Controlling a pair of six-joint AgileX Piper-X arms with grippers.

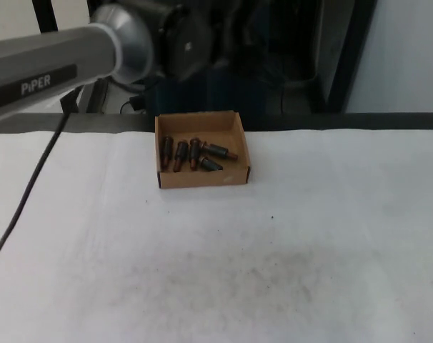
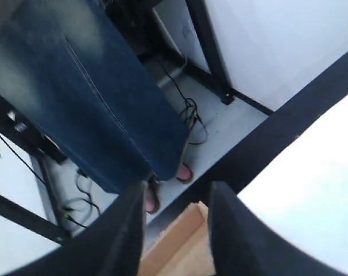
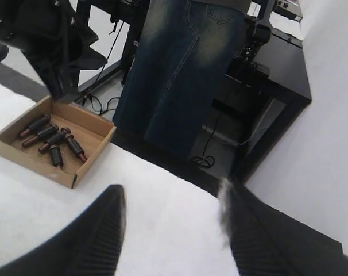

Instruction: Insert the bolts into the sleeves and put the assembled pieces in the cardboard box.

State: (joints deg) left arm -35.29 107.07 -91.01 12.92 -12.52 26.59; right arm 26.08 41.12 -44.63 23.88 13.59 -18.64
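Note:
The cardboard box (image 1: pixel 202 176) stands near the far edge of the white bench, left of centre. Several dark assembled pieces (image 1: pixel 191 153) with reddish ends lie side by side inside it. In the right wrist view the box (image 3: pixel 39 164) and its pieces (image 3: pixel 50 138) lie some way off from my right gripper (image 3: pixel 171 201), which is open and holds nothing. My left gripper (image 2: pixel 177 192) is also open and bare, hanging over the bench's far edge with a corner of the box (image 2: pixel 182 238) just below its fingers. A grey arm (image 1: pixel 59 53) crosses the top left of the high view.
A black cable (image 1: pixel 31 186) trails over the left side of the white bench cover (image 1: pixel 274 271). The bench's dark far edge (image 1: pixel 345 120) runs behind the box. Black stands (image 3: pixel 277 86) and loose cables (image 2: pixel 191 115) sit on the floor beyond it.

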